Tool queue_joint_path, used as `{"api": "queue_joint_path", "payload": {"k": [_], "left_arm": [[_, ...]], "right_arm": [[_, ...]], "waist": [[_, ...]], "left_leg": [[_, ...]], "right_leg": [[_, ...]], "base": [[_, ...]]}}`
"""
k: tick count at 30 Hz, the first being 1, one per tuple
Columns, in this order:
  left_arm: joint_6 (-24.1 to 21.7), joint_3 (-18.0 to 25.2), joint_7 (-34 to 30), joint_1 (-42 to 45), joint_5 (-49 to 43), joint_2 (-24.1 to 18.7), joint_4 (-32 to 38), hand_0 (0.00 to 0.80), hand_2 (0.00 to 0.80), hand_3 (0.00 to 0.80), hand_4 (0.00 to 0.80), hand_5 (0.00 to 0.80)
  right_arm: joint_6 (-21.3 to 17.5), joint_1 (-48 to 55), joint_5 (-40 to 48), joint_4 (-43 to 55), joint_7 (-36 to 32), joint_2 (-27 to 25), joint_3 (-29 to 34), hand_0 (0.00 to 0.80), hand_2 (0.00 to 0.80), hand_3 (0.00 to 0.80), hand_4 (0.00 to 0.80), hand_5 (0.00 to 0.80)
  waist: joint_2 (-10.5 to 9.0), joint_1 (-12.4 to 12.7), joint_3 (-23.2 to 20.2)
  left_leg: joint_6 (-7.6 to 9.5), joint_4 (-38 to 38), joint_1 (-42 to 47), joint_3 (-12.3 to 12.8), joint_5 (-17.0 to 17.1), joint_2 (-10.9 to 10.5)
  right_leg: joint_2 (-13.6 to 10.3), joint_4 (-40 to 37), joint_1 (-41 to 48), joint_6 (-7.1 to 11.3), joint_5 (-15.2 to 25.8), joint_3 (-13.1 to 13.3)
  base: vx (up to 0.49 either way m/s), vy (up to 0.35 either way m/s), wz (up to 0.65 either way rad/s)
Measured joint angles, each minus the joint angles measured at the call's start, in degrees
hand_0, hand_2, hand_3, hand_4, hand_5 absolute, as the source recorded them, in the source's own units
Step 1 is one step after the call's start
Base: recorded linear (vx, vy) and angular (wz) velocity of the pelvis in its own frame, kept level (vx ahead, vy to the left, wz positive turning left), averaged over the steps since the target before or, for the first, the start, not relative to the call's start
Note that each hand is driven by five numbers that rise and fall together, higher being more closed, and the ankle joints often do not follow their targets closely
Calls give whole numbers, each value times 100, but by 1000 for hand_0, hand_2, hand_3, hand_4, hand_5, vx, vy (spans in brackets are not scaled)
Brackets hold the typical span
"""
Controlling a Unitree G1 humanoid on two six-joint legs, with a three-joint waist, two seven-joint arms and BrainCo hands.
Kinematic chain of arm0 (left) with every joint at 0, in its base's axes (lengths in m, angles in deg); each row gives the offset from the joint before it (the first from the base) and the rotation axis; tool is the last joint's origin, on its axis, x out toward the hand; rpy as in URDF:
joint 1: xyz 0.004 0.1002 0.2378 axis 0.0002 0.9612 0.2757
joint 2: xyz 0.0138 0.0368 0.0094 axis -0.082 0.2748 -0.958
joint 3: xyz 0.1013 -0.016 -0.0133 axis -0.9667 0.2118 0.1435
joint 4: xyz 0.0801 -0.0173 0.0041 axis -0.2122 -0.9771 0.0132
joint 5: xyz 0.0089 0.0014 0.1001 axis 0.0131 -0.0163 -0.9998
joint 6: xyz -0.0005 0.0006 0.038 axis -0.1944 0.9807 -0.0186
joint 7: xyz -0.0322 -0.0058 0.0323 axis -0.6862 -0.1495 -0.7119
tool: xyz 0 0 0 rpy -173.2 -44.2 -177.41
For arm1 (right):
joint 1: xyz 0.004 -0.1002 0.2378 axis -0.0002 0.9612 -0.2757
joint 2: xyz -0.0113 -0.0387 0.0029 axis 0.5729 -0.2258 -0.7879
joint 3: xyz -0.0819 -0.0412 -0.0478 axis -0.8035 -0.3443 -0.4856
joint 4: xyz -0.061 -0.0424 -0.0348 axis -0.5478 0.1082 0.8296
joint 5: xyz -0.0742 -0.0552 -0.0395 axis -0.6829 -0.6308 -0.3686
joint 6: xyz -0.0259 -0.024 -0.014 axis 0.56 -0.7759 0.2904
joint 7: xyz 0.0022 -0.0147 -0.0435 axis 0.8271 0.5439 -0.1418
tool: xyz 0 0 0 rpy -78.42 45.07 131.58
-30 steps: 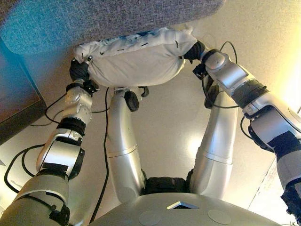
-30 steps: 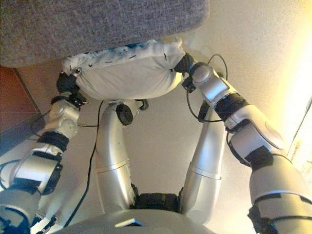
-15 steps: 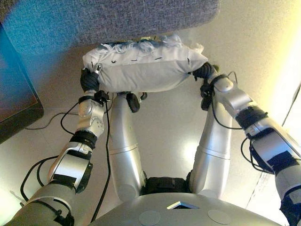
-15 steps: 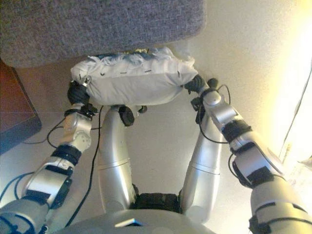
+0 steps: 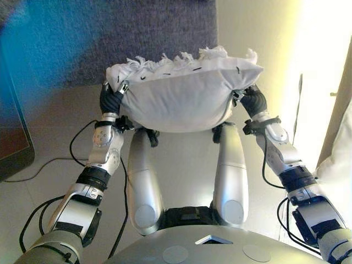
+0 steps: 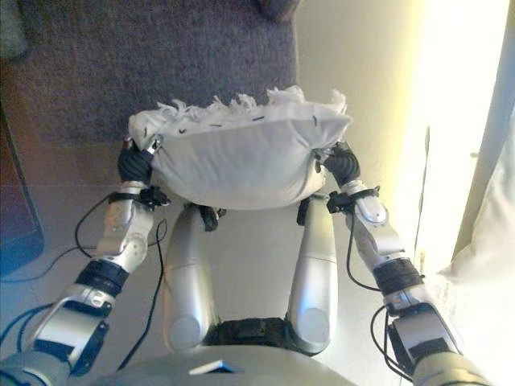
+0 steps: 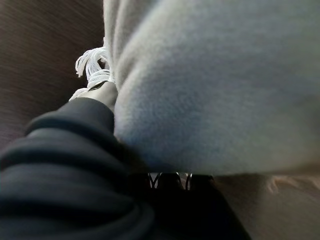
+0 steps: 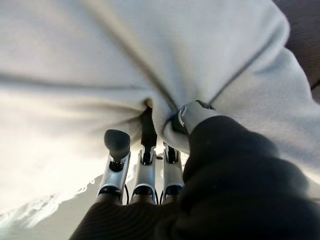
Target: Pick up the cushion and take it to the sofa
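Observation:
A white cushion [image 5: 181, 96] with a fringed far edge hangs in the air between my two hands, in front of the grey sofa [image 5: 110, 38] that fills the top of both eye views. My left hand [image 5: 111, 102] grips its left end; in the left wrist view the thumb [image 7: 102, 92] lies on the cloth by the fringe and the fingers sit under the cushion [image 7: 215, 85]. My right hand [image 5: 254, 102] holds the right end: its fingers [image 8: 116, 142] dig into the cushion [image 8: 100, 60] and the thumb pinches a fold.
A dark low cabinet [image 5: 11, 148] stands at the left on the pale floor [image 5: 181, 154]. Something white and soft [image 5: 338, 159] shows at the right edge beside a bright strip of light.
The view has swung, so the sofa now fills more of the top. Both arms have lifted, and the cushion sits higher, still held at both ends.

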Motion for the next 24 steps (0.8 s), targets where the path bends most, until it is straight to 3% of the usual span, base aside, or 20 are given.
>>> {"api": "queue_joint_path", "payload": {"k": [8,14,16,17,19,24], "left_arm": [[492,437,-196,196,35,67,171,800,800,800,800,800],[824,453,-399,274,85,161,333,800,800,800,800,800],[937,455,-435,446,86,227,368,800,800,800,800,800],[1041,457,-470,545,85,293,372,800,800,800,800,800],[1228,486,-520,689,78,358,380,800,800,800,800,800],[1587,696,-552,980,-22,435,416,800,800,800,800,800]], "right_arm": [[65,229,25,228,-236,31,89,800,800,800,800,800],[311,286,-121,451,-253,-67,417,800,800,800,800,800],[479,287,-231,467,-262,-183,461,800,800,800,800,800],[614,288,-231,483,-279,-274,466,800,800,800,800,800],[768,315,-232,480,-292,-288,473,800,800,800,800,800],[927,766,-280,486,-355,-37,453,800,800,800,800,800]], "waist": [[-18,30,-68],[58,26,-247],[96,76,-410],[175,97,-545],[244,229,-758],[242,319,-1563]], "left_leg": [[-285,-1565,1587,-93,586,165],[-234,-2170,2229,-136,926,239],[-231,-2225,2398,-212,918,140],[-156,-2278,2499,-322,806,33],[-194,-2627,2913,-643,663,-260],[-169,-3060,3576,-482,658,-370]], "right_leg": [[394,-818,1290,-239,113,-260],[490,-1052,1940,-361,11,-600],[463,-1113,2082,-347,2,-561],[457,-1263,2199,-303,63,-524],[469,-1700,2527,-202,317,-361],[405,-2800,3464,11,700,-377]], "base": [[159,-191,-5],[149,-98,17],[195,39,-2],[205,57,-21],[217,59,-39],[193,64,-9]]}}
